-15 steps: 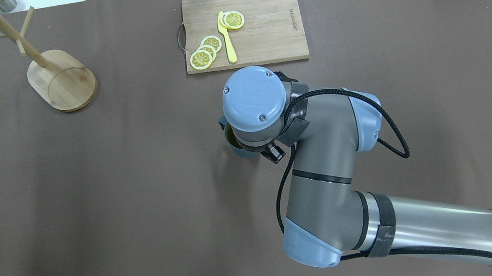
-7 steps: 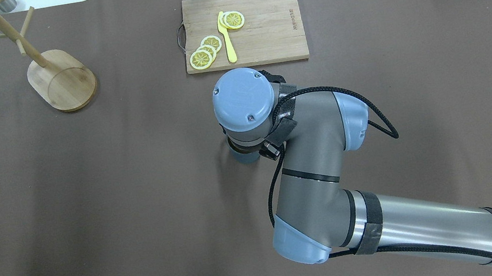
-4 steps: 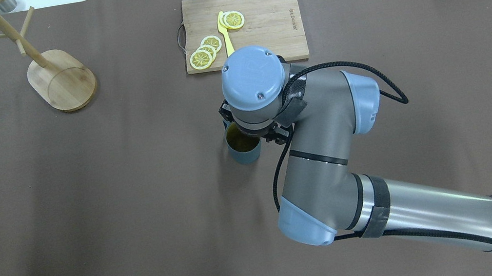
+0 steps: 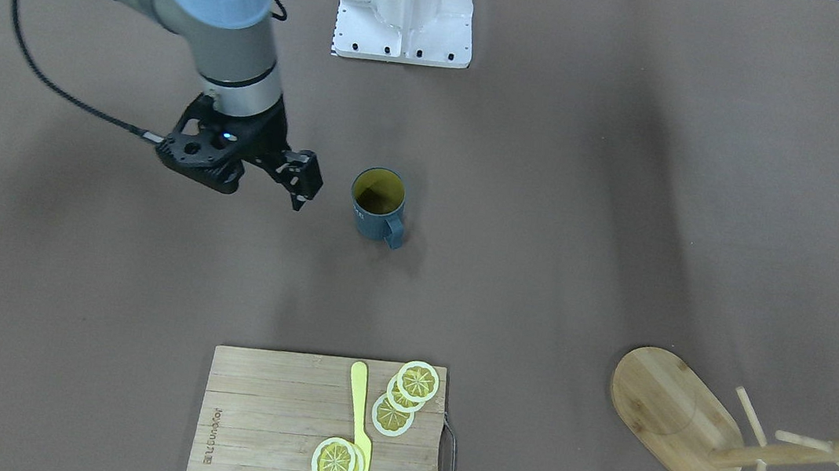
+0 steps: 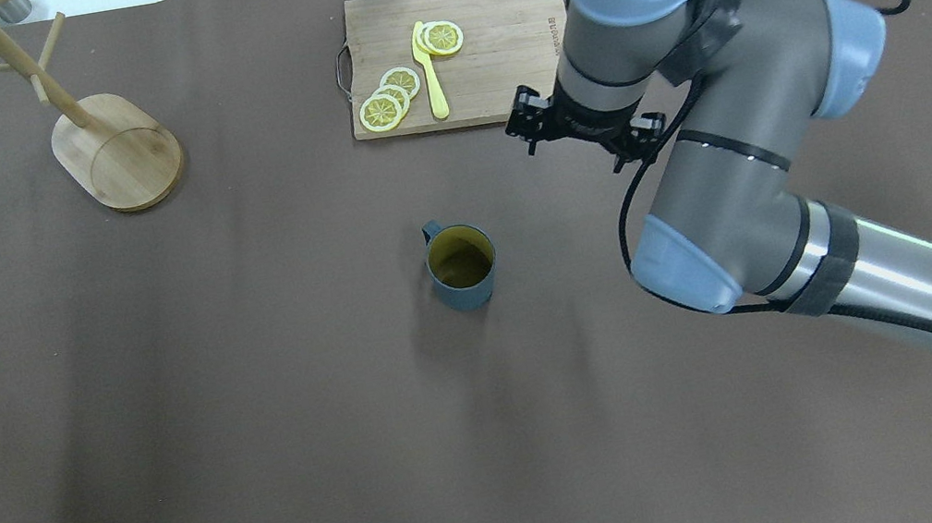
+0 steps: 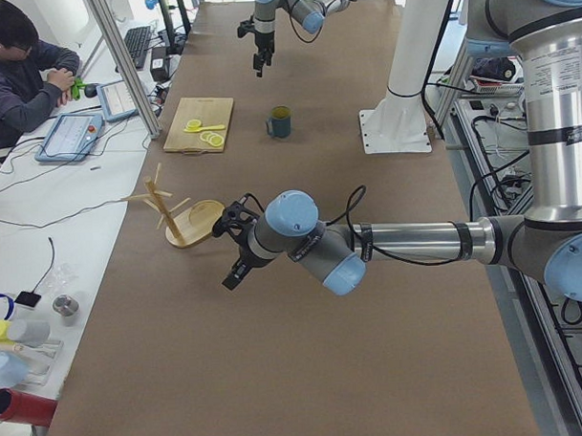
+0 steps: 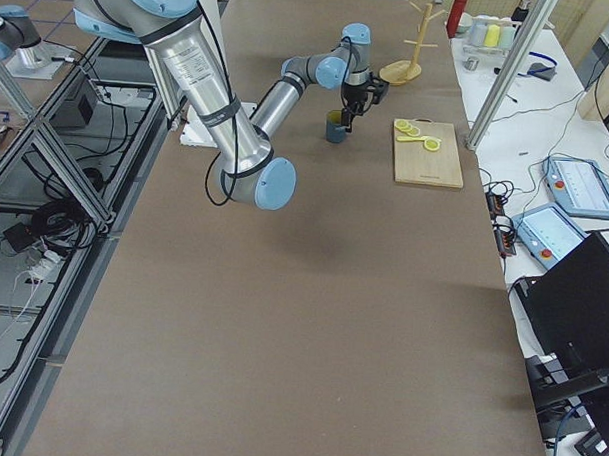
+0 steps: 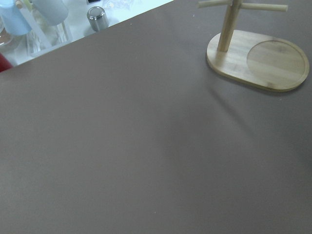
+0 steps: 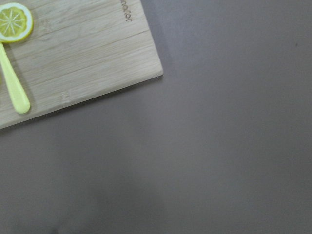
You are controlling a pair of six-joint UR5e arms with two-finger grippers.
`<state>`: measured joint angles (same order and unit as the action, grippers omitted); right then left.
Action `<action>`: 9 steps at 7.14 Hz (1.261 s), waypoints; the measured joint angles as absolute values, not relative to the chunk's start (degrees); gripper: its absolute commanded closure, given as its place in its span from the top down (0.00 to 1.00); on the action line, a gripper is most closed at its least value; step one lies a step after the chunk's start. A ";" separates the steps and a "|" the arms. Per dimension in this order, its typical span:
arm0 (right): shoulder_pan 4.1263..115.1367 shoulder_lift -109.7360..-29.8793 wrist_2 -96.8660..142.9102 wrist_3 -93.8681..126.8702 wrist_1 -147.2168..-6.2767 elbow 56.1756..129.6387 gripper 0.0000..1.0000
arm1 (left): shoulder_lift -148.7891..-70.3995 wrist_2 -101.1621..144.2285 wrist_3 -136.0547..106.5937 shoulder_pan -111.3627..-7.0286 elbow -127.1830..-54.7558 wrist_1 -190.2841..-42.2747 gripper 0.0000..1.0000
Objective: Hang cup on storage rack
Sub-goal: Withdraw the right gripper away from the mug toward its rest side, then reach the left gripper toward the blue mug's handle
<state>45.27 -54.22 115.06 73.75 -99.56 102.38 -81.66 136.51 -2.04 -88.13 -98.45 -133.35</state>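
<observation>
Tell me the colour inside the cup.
Mustard yellow inside the cup; the outside is dark blue-grey. The overhead view shows it best.

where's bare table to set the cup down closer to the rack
Bare table runs from the cup to the storage rack, and along the robot's edge. Crowded: the cutting board with lemon slices and knife, right gripper near its corner.

One cup [image 5: 461, 267], one rack [image 5: 117, 153], one board [image 5: 507, 49], one knife [image 5: 432, 80], five lemon slices [image 5: 382, 112].
</observation>
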 measured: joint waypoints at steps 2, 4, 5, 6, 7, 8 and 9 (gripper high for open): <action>54.12 -60.46 120.92 55.76 -99.51 103.14 1.00 | -83.82 140.58 -4.35 -85.76 -98.66 -136.99 0.99; 64.24 -68.17 124.59 35.22 -99.74 103.16 1.00 | -85.01 141.44 -10.14 -80.22 -98.65 -145.48 0.99; 69.20 -71.95 126.04 25.57 -99.95 103.14 1.00 | -86.48 141.44 -12.85 -77.25 -98.60 -147.74 0.99; 74.13 -75.87 126.93 16.28 -100.06 103.13 1.00 | -88.63 140.99 -14.80 -73.87 -98.46 -148.73 0.99; 78.57 -79.43 127.68 8.20 -100.09 103.11 1.00 | -90.97 138.70 -15.94 -70.02 -98.29 -149.07 0.99; 82.66 -82.77 128.41 0.84 -100.12 103.06 1.00 | -93.77 134.10 -16.64 -65.11 -98.08 -149.27 0.99; 85.83 -85.49 128.84 -4.59 -100.14 103.07 1.00 | -97.64 129.45 -17.20 -60.06 -97.18 -149.41 0.98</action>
